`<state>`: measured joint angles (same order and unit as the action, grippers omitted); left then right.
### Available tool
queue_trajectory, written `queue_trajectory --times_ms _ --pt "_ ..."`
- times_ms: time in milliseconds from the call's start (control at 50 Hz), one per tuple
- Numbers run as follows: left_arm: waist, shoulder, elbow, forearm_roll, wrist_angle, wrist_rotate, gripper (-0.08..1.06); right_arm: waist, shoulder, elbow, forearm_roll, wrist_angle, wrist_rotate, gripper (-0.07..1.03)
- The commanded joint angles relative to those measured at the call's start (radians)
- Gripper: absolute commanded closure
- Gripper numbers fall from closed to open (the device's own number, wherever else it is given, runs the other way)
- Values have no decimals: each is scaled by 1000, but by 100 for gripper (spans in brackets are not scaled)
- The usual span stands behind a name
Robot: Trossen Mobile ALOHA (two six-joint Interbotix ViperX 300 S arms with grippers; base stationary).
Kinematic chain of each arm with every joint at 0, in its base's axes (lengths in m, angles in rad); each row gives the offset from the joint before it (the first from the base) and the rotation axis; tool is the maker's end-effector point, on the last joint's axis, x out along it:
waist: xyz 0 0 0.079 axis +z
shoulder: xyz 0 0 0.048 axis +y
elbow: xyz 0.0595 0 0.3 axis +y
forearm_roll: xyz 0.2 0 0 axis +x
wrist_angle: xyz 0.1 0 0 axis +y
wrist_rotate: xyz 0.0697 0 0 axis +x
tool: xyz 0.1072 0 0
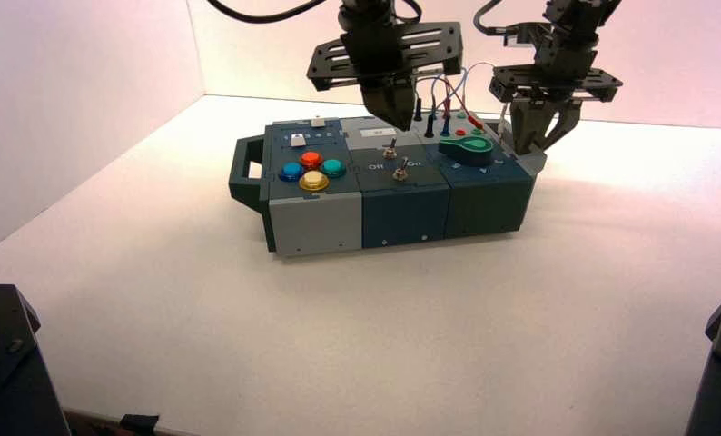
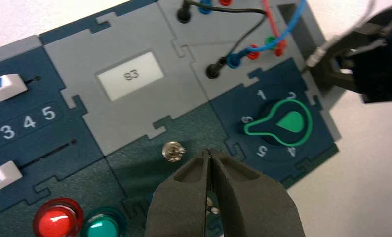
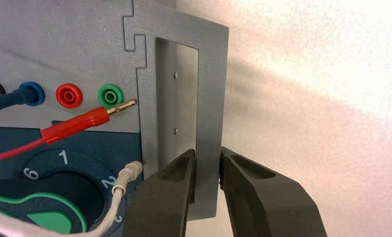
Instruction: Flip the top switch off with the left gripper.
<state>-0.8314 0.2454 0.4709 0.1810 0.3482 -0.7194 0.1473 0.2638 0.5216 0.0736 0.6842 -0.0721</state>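
The top switch [image 1: 389,151] is a tiny silver toggle on the dark green middle panel of the box [image 1: 320,227]. In the left wrist view the top switch [image 2: 173,151] lies just beside my fingertips, apart from them. My left gripper [image 1: 399,116] hangs just above and behind it, shut and empty; its closed tips [image 2: 210,154] show in the left wrist view. The twin toggle [image 1: 400,173] with Off and On lettering sits nearer the front. My right gripper [image 1: 532,138] is shut on the grey handle [image 3: 207,89] at the box's right end.
Red [image 2: 58,219] and green [image 2: 103,228] buttons, two white sliders [image 2: 5,85], a display reading 83 [image 2: 131,75], and a green knob [image 2: 282,122] surround the switches. Red, blue and black wires [image 1: 448,95] plug into jacks at the back right. A dark handle [image 1: 246,173] juts from the box's left end.
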Motion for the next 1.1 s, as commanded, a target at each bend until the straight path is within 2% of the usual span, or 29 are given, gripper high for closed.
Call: queue_trajectory --times_ms 20,740,1100 --pt "5 -8 -28 3 -5 6 100 11 -8 -17 8 -2 -3 98" --pt "5 44 -49 3 -5 9 100 11 -6 -17 6 -2 -5 98" --pt "38 44 -51 5 -6 9 100 11 -8 -18 6 -2 -5 98"
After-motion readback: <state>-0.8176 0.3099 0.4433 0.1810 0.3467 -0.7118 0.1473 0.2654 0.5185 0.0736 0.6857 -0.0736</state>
